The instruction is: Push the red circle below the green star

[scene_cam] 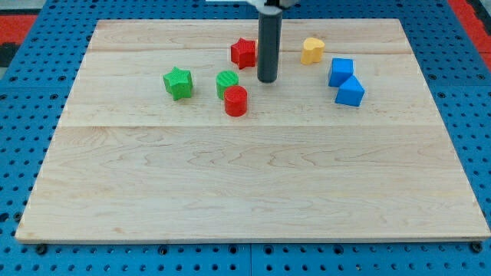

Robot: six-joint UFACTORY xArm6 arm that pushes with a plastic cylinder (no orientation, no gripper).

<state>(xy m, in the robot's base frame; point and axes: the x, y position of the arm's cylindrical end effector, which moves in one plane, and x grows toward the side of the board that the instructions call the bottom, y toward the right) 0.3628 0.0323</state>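
Observation:
The red circle [235, 101] lies on the wooden board just below and touching a green block [227, 82]. The green star [178, 83] sits to the view's left of them, apart from both. My tip [267, 80] rests on the board to the upper right of the red circle, a short gap away, and just right of the green block. The rod stands upright and hides part of the board behind it.
A red star-like block [244, 53] sits above, just left of the rod. A yellow block [312, 50] is at the upper right. Two blue blocks [341, 71] [350, 92] touch each other at the right. The board [253, 184] lies on a blue pegboard.

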